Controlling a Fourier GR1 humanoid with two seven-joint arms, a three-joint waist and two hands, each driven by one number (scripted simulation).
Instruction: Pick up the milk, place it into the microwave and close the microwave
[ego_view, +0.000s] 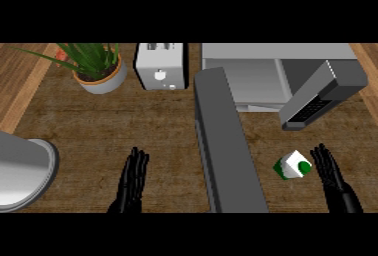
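The milk (294, 165) is sitting near the counter's (96, 130) front edge, just left of the right hand (329, 170), whose straight fingers are holding nothing. It is standing upright, a corner pointing toward the microwave (258, 75), which is standing open at the counter's back edge. The left hand (133, 175) is resting open, well apart beyond the microwave door (225, 145). The milk's far side is hiding from view.
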